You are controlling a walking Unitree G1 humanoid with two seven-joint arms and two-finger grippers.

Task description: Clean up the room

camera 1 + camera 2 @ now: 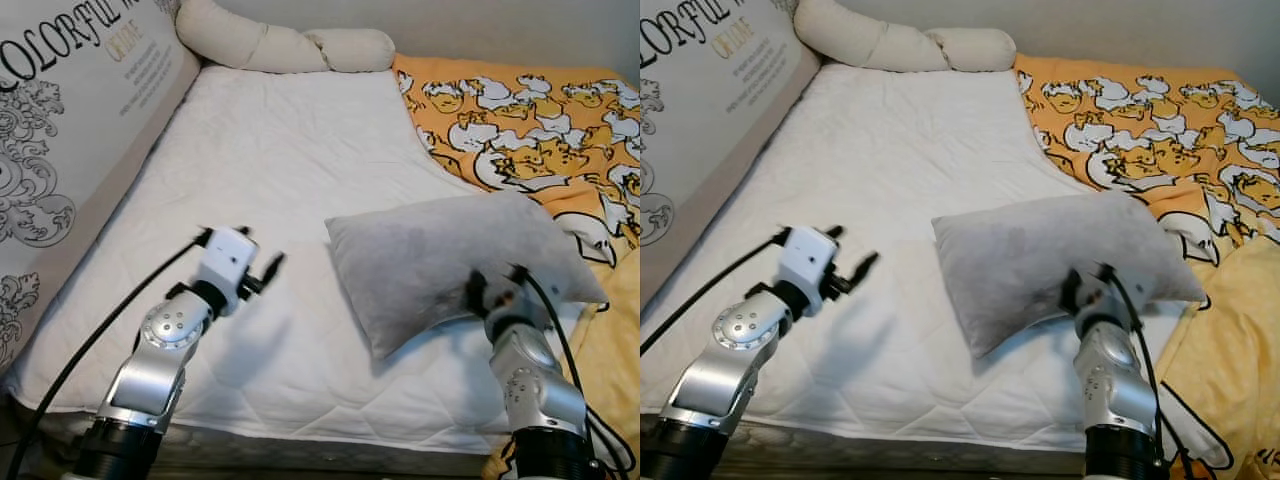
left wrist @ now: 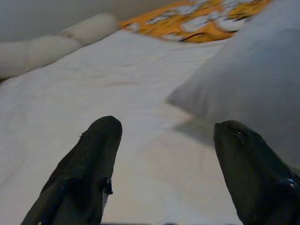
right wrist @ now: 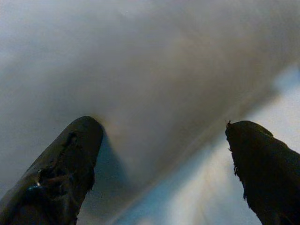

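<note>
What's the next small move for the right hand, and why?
Probably ease the right hand forward and shut it on the near edge of the pillow. Its fingers are open, one already against the grey fabric, and nothing is gripped yet. The left hand hovers open over the white mattress, beside the pillow but not touching it.

grey pillow (image 1: 455, 262) soft matt cloth; white mattress cover (image 1: 270, 200) quilted cloth; arms silver metal.
</note>
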